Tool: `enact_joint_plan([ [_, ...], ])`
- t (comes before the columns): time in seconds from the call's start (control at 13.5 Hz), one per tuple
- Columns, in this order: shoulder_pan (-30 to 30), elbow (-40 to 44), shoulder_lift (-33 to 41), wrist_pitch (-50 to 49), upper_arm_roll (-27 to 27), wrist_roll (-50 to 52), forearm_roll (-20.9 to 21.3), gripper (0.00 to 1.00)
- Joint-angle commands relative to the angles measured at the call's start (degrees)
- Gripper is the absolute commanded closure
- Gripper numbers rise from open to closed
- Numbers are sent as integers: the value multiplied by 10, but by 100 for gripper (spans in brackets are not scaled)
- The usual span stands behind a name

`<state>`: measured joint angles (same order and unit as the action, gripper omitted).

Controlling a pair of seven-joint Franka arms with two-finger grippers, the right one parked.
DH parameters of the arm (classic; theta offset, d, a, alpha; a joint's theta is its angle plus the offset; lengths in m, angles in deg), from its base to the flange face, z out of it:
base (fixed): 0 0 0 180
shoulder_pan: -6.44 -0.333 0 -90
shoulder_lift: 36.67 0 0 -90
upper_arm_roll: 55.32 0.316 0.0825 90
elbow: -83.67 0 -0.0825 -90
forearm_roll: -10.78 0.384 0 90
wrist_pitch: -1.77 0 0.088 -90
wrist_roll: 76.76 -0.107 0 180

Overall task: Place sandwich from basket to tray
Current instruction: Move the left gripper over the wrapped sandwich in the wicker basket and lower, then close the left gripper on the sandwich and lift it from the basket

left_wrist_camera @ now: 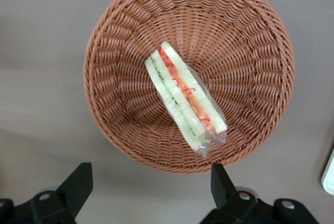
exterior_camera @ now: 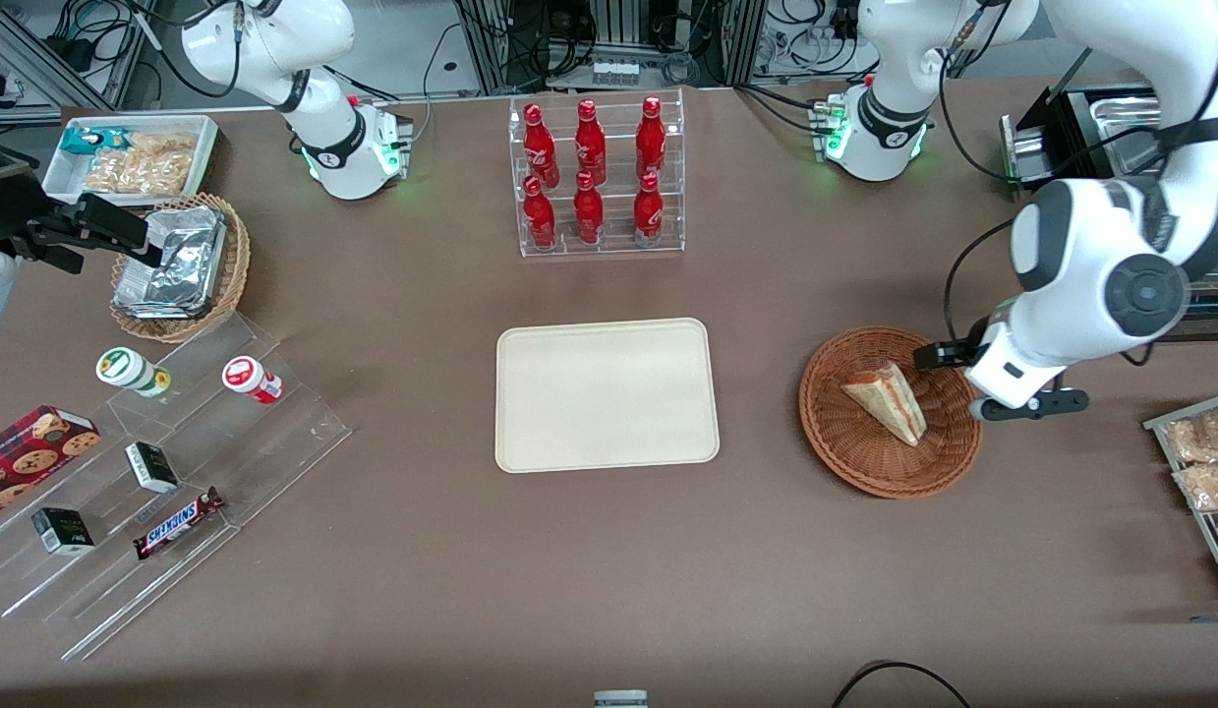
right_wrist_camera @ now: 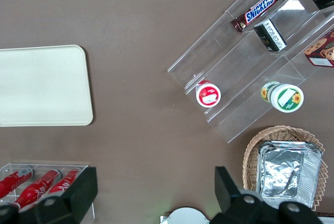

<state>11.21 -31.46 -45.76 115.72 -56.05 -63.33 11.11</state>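
Observation:
The sandwich (exterior_camera: 889, 398) (left_wrist_camera: 185, 96), a plastic-wrapped wedge of white bread with red and pale filling, lies in the round reddish-brown wicker basket (exterior_camera: 844, 462) (left_wrist_camera: 115, 51). My left gripper (exterior_camera: 982, 383) (left_wrist_camera: 148, 187) hovers above the basket's rim on the side toward the working arm's end of the table. It is open wide, with only air between its black fingertips (left_wrist_camera: 78, 182), and it touches nothing. The cream-beige tray (exterior_camera: 606, 393) (right_wrist_camera: 42, 85) lies flat at the table's middle, beside the basket, with nothing on it.
A clear rack of red bottles (exterior_camera: 594, 177) stands farther from the camera than the tray. Toward the parked arm's end are a stepped acrylic shelf with snacks (exterior_camera: 156, 462), a tan basket of foil packets (exterior_camera: 181, 265) and a white bin (exterior_camera: 137, 157). Snack bags (exterior_camera: 1203, 462) lie near the working arm.

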Motion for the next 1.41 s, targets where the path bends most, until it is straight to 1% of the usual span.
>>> enact_joint_plan([
  [0.0,21,-82,46,80,3,106,4,0],
  [0.22,40,-113,47,136,3,256,4,0],
  [0.52,40,-116,31,159,2,392,3,0],
  [0.59,41,-116,21,173,1,441,3,0],
  [0.67,48,-117,15,194,1,468,3,0],
  [1.04,50,-121,-19,238,0,486,-2,0],
  [1.33,51,-121,-47,253,0,485,-2,0],
])
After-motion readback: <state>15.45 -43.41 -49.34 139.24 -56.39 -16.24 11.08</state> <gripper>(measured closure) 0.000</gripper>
